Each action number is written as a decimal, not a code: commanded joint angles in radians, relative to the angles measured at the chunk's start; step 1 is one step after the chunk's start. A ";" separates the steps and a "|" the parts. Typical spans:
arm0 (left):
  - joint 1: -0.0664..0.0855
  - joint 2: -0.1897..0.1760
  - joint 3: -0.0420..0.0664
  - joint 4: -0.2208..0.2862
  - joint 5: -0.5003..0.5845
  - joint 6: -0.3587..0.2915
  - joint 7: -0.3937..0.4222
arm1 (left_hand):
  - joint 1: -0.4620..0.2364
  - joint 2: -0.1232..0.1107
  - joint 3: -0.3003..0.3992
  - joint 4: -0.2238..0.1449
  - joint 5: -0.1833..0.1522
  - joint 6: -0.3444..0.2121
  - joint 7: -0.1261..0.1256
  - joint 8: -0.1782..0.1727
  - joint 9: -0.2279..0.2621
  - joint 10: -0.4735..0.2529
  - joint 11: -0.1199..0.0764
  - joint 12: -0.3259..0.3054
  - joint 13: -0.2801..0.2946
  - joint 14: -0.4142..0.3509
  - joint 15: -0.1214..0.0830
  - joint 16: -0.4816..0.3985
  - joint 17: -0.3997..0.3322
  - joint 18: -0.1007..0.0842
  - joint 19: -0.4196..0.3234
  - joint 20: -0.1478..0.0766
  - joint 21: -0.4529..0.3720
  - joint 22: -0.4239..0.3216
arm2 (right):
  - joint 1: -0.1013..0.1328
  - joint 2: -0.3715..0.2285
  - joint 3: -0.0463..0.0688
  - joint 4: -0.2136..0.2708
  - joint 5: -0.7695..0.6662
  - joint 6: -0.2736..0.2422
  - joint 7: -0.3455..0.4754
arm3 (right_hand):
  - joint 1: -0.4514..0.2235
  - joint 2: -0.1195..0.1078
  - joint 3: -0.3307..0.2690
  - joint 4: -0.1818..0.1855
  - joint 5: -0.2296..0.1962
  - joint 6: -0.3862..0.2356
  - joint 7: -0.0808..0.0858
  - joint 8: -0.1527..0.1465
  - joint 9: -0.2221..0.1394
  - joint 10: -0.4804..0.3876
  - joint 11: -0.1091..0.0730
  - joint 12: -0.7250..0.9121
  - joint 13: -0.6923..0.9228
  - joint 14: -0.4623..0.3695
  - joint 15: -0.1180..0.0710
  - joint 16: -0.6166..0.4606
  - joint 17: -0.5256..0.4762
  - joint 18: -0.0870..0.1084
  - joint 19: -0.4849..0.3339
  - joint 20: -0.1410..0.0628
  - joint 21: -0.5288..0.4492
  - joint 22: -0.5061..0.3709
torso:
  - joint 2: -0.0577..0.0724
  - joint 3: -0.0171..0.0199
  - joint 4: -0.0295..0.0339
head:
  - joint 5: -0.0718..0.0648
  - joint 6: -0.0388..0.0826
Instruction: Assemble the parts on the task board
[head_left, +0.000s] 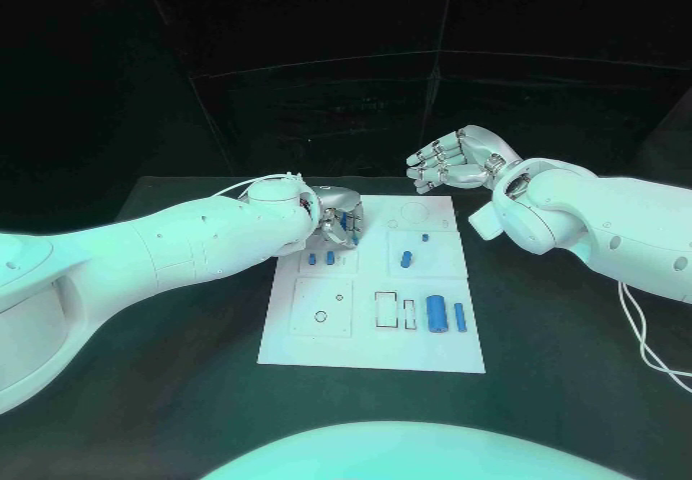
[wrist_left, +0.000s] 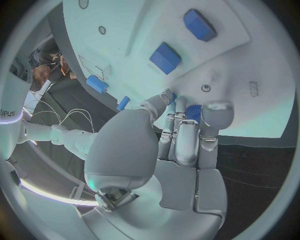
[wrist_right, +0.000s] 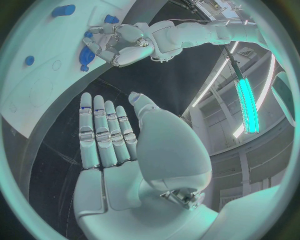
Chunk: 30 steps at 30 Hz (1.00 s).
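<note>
Left hand (head_left: 335, 222) is seen lowered onto the far-left corner region of the task board (head_left: 372, 350), its fingers curled down together. From the left wrist view, a small blue part (wrist_left: 194, 112) is pinched at the fingertips (wrist_left: 219, 107), right against the white plate. Two short blue parts (head_left: 320, 258) are found just nearer the robot than that hand, standing side by side on the board. Toward the middle of the board a blue part (head_left: 408, 260) lies, with a smaller one (head_left: 424, 238) just beyond it. At the board's right side, two long blue pieces (head_left: 449, 315) are laid parallel, beside a rectangular outline (head_left: 387, 309).

Right hand (head_left: 451, 160) is held raised beyond the board's far right corner, clear of it, with the fingers partly curled and nothing in the palm; the right wrist view confirms the empty hand (wrist_right: 109, 145).

The board is set on a matt black table (head_left: 577, 380). Black curtained walls (head_left: 317, 90) are seen behind the table.
</note>
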 joint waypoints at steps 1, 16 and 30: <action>-0.006 -0.004 -0.003 0.006 -0.007 -0.021 0.028 | -0.001 0.010 0.009 0.000 0.003 0.010 0.001 -0.008 0.001 0.010 -0.001 -0.009 0.001 0.011 -0.007 0.003 -0.002 -0.011 0.009 -0.003 0.010 0.008 | 0.002 0.000 0.001 0.001 -0.008 0.009 0.004 | -0.007 0.004 0.008 -0.001 0.004 0.008 0.000 -0.004 -0.001 0.005 0.001 -0.004 -0.001 0.007 0.000 -0.003 -0.002 0.005 0.008 0.000 -0.005 0.000 | -0.001 -0.0007 0.0005 | 0.000 0.000; -0.007 -0.051 0.003 0.057 0.001 -0.094 0.029 | -0.006 0.015 0.017 -0.004 0.002 0.021 0.003 -0.016 0.001 0.023 -0.001 -0.023 0.001 0.011 -0.008 0.003 -0.005 -0.013 0.013 -0.005 0.019 0.020 | 0.002 -0.001 0.001 0.000 -0.011 0.010 0.004 | -0.007 0.004 0.008 -0.001 0.004 0.008 0.000 -0.004 -0.001 0.005 0.001 -0.004 -0.001 0.007 0.000 -0.003 -0.002 0.005 0.008 0.000 -0.005 0.000 | -0.001 -0.0011 0.0014 | 0.002 0.004; -0.007 -0.147 0.061 0.143 0.013 -0.067 -0.001 | -0.009 0.011 0.017 -0.006 0.002 0.024 0.004 -0.021 0.001 0.027 -0.001 -0.029 0.001 0.012 -0.008 0.004 -0.004 -0.014 0.014 -0.005 0.023 0.025 | 0.002 -0.006 0.001 -0.003 -0.012 0.014 0.001 | -0.007 0.004 0.008 -0.001 0.004 0.008 0.000 -0.004 -0.001 0.005 0.001 -0.004 -0.001 0.007 0.000 -0.003 -0.002 0.005 0.008 0.000 -0.005 0.000 | -0.002 -0.0005 0.0020 | 0.006 0.010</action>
